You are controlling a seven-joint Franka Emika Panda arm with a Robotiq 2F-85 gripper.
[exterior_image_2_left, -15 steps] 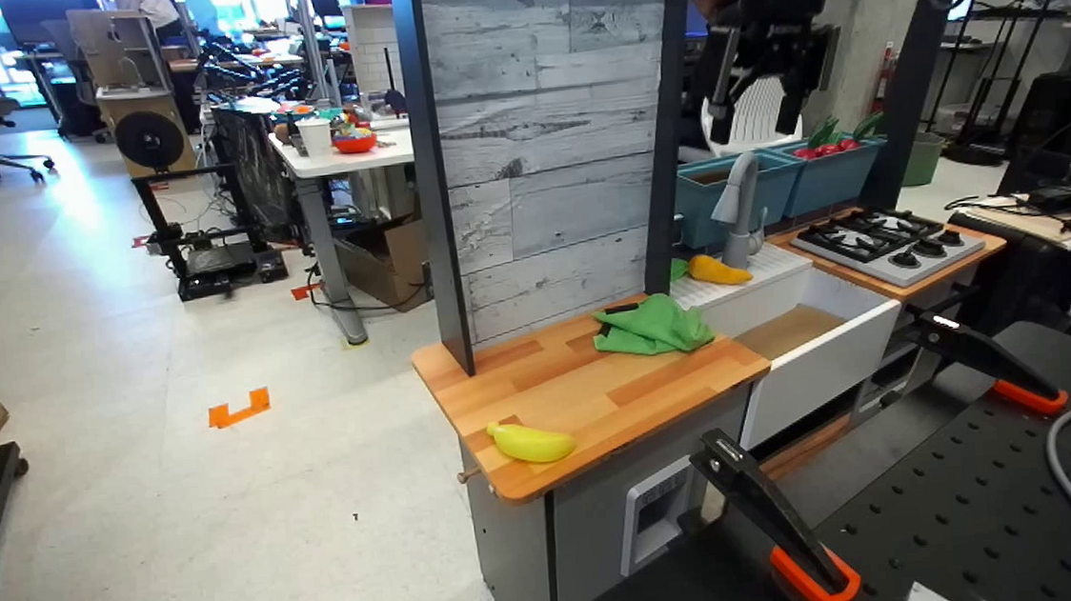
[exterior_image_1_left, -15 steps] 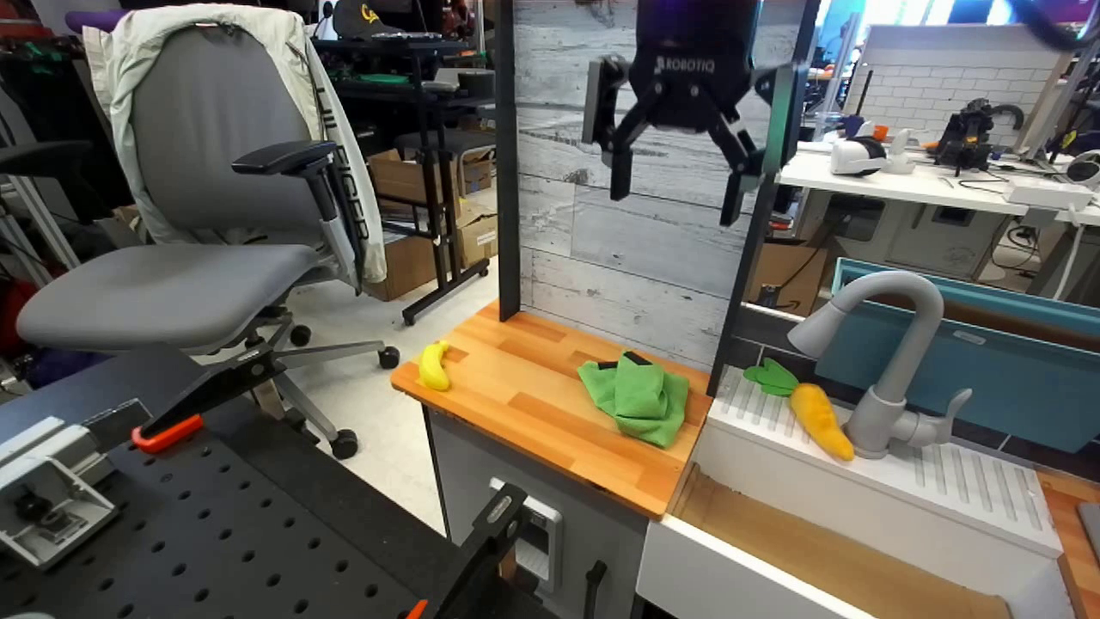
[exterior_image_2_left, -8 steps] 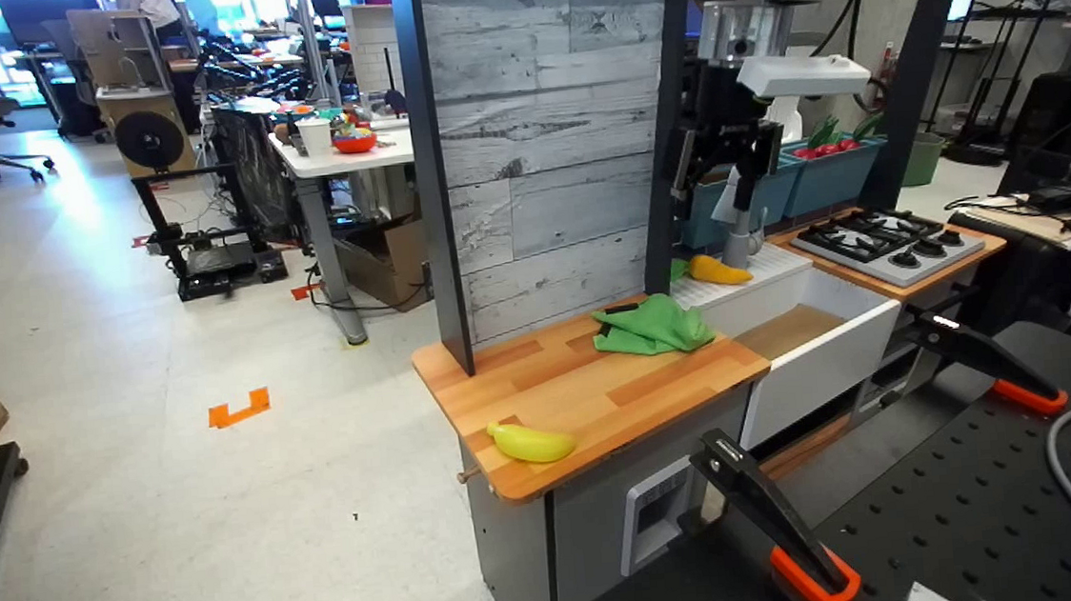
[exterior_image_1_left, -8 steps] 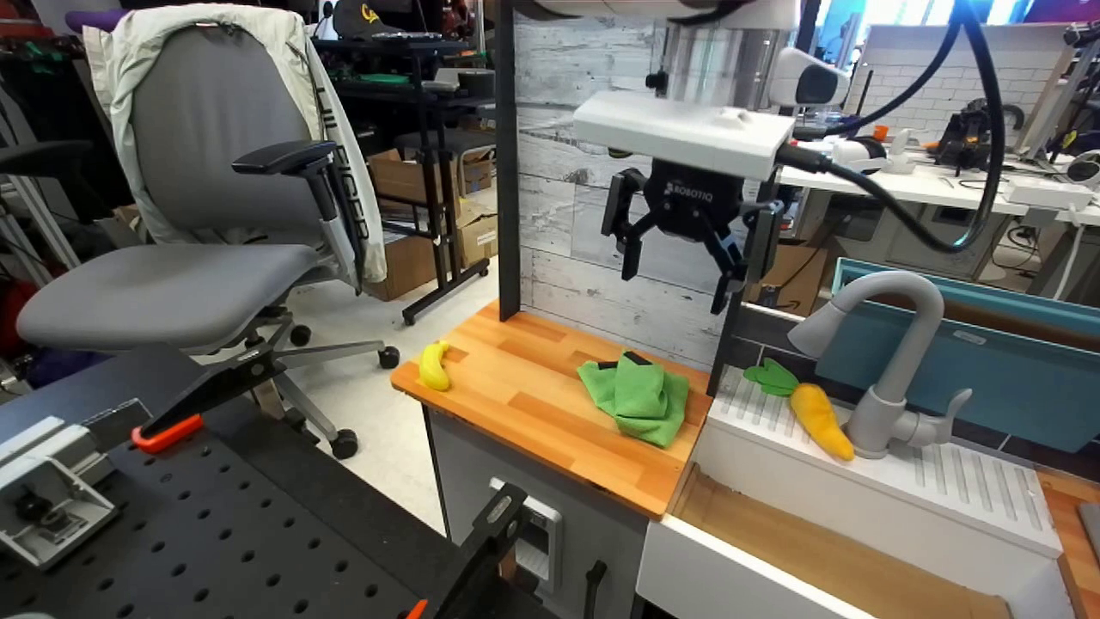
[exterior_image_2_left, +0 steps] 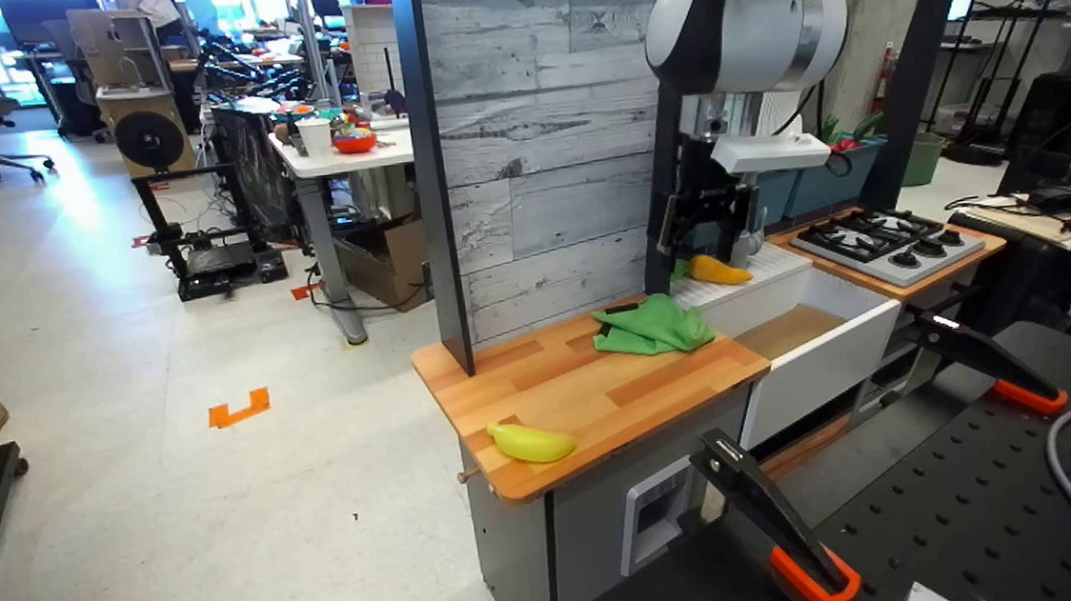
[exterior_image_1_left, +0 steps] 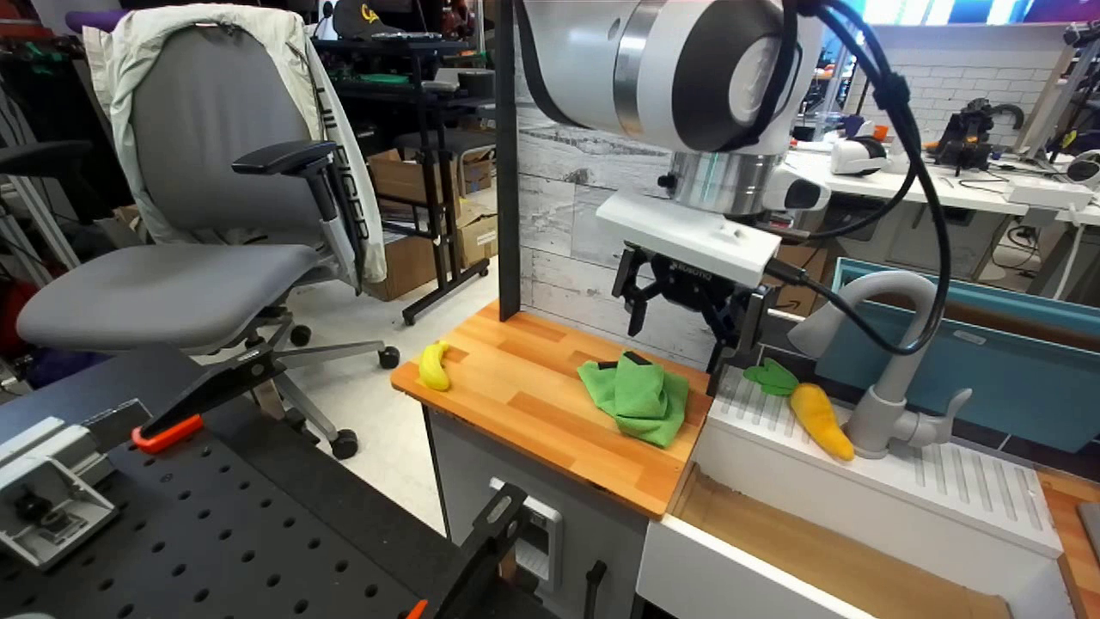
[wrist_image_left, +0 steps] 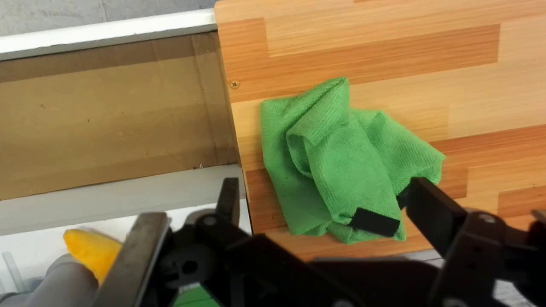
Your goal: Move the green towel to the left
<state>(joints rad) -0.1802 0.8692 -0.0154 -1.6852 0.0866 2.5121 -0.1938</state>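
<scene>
The green towel [exterior_image_1_left: 640, 400] lies crumpled on the wooden counter [exterior_image_1_left: 516, 387], near the counter's edge beside the sink. It also shows in an exterior view [exterior_image_2_left: 657, 327] and in the wrist view [wrist_image_left: 349, 157], with black tabs along one side. My gripper [exterior_image_1_left: 675, 342] points down and hangs above the counter, near the back panel. In an exterior view the gripper [exterior_image_2_left: 703, 247] is above the towel and apart from it. In the wrist view the gripper's fingers [wrist_image_left: 326, 187] are spread wide with nothing held; the towel shows below and beyond them.
A yellow banana [exterior_image_1_left: 434, 367] lies at the counter's far end from the sink. A grey wood-plank panel [exterior_image_1_left: 563, 232] stands behind the counter. The white sink [exterior_image_1_left: 739, 567], grey faucet [exterior_image_1_left: 894, 378] and an orange carrot [exterior_image_1_left: 821, 421] are beside the towel's end. A stove [exterior_image_2_left: 889, 244] stands past the sink.
The arm and gripper have come down from high above toward the counter, with the fingers staying spread. The towel, banana and carrot have not moved.
</scene>
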